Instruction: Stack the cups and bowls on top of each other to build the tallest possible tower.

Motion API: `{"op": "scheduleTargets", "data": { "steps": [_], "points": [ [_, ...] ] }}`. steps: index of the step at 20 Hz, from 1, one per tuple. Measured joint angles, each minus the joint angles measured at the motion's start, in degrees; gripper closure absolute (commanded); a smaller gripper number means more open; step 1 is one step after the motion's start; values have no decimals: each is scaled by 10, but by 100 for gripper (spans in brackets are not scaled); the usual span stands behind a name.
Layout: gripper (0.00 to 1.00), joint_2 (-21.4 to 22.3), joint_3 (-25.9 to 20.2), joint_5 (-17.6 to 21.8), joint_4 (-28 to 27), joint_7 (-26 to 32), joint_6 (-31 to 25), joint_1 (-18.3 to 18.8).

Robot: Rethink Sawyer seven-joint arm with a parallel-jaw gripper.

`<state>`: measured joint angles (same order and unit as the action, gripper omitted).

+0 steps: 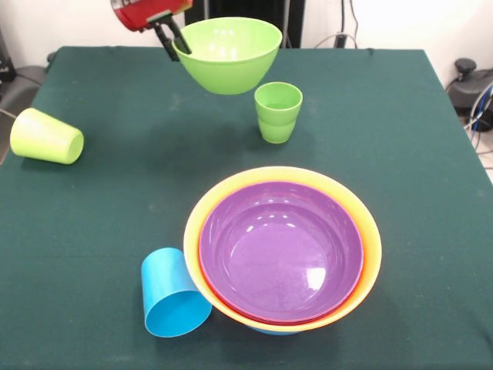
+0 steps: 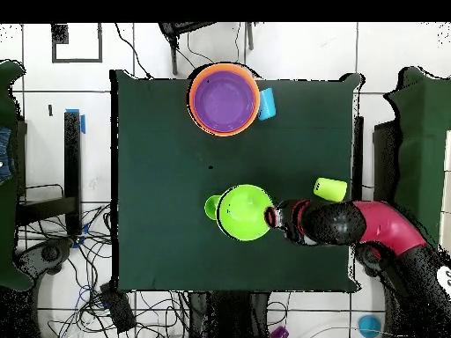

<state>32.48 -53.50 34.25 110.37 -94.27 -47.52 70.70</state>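
Observation:
My gripper [image 1: 175,44] is shut on the rim of the green bowl [image 1: 229,54] and holds it in the air above the far part of the table; it also shows in the overhead view [image 2: 271,215] with the green bowl [image 2: 243,212]. The ridged green cup [image 1: 277,112] stands upright just beside and below the bowl. The tower [image 1: 282,248] sits near the front: an orange bowl outermost, a red rim inside it, a purple bowl on top. The sky blue cup [image 1: 171,294] lies on its side against the tower. The yellow-green cup [image 1: 45,137] lies on its side at the left.
The green tablecloth [image 1: 400,154] covers the whole table. Cables and a dark device [image 1: 470,81] lie off the table's right edge. In the overhead view the arm [image 2: 370,224] reaches in from the right side.

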Motion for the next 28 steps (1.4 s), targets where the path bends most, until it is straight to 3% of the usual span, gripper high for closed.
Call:
{"op": "scheduleTargets", "data": {
  "steps": [8, 11, 15, 20, 21, 23, 24, 28],
  "points": [
    [100, 80, 1, -78, -43, 0, -10, -60],
    [100, 97, 5, -90, -63, 0, -18, -83],
    [100, 113, 16, -103, -126, 0, -47, -140],
    [100, 104, 31, -104, -197, 0, -64, -193],
    [100, 93, 39, -103, -234, 0, -68, -217],
    [100, 88, 42, -103, -250, 0, -70, -227],
    [100, 72, 52, -103, -293, 0, -78, -252],
    [100, 45, 70, -101, -356, 0, -90, -288]
  ]
}}
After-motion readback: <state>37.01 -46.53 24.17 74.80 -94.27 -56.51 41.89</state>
